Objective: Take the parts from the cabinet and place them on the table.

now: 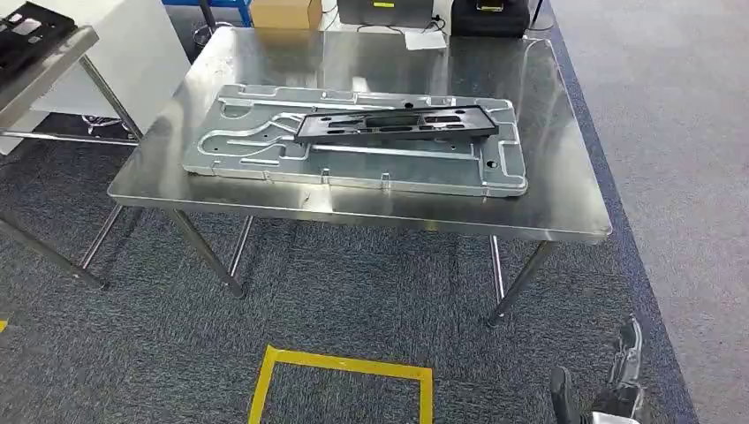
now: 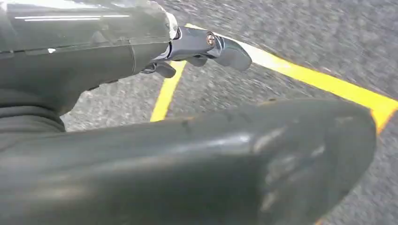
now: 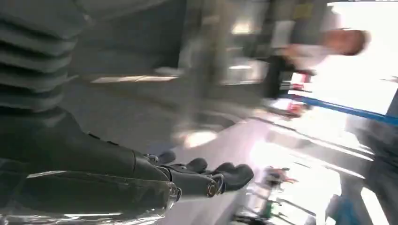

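The black part (image 1: pixel 395 123) lies flat on the big metal panel (image 1: pixel 353 141), and both rest on the steel table (image 1: pixel 565 177), so I'd judge that placing is done. The part sits lengthwise across the panel's upper half, probably so it stays stable and clear of the table's edges. My right hand (image 1: pixel 618 380) hangs low, off the table's near right corner; fingers straight, apart, holding nothing. My left hand (image 2: pixel 202 47) is down over the carpet near the yellow floor marking (image 2: pixel 328 84); fingers extended, empty.
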